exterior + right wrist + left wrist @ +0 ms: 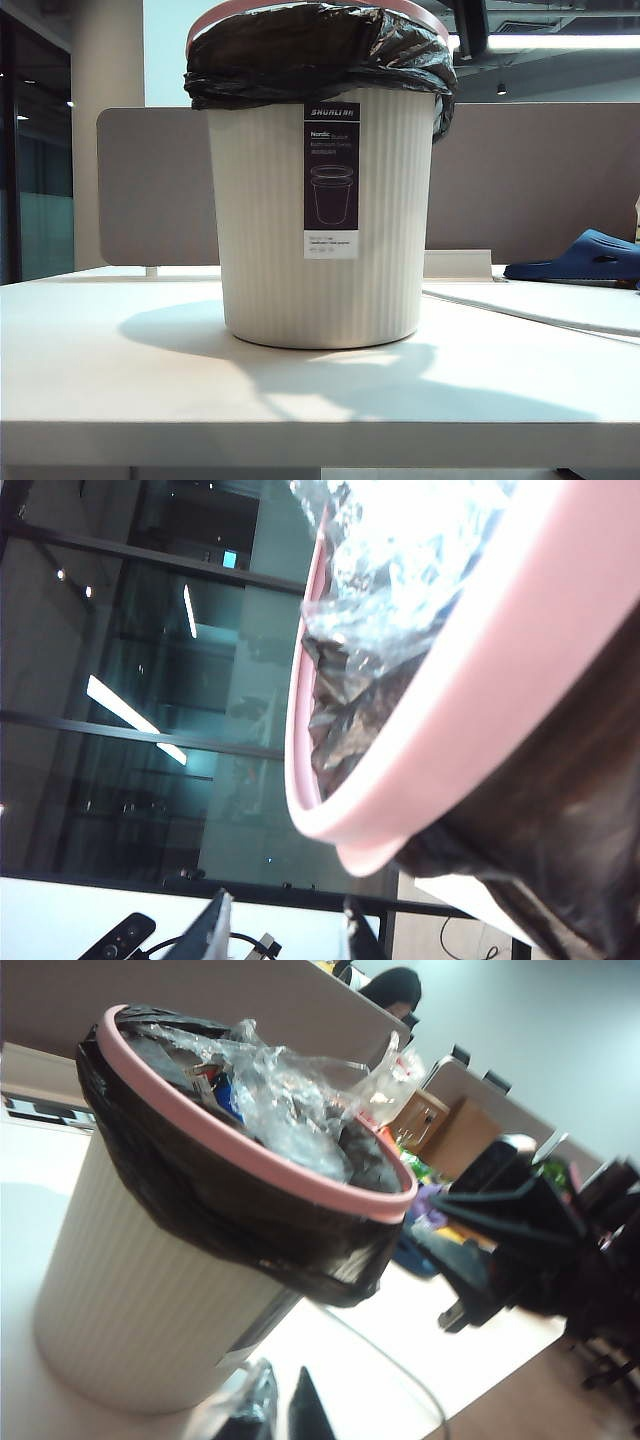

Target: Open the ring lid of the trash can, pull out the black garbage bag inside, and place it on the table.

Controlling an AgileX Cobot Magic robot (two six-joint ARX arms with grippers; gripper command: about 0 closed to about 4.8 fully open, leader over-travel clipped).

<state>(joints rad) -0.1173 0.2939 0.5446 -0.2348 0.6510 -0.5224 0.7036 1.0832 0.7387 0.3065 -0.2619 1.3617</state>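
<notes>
Claw tips of the left arm (275, 1410) show only as two dark fingers at the frame edge of its wrist view, close together with a thin gap and nothing between them, so I read that claw as closed and empty, hanging beside the upper wall of the trash can (320, 230). On the other arm, the right claw (285, 930) sits just under the ring lid (420, 750), its two fingers apart and gripping nothing; whether either finger touches the hoop I cannot tell. Only a dark part of an arm appears in the exterior view, at its top edge. By my reading the task has barely begun: the ring lid (250, 1125) is still seated on the can's mouth, pinning the black garbage bag (320, 55), whose edge is folded down over the rim. Clear crumpled film and other rubbish fill the bag to the top. Lifting the hoop, pulling the bag out and laying it down all remain. For room, the bench (110, 360) is bare in front of the can and to both sides, which looks enough for the bag. Behind it stands a grey partition (150, 185), and a blue slipper (585, 258) lies far off on the right.
</notes>
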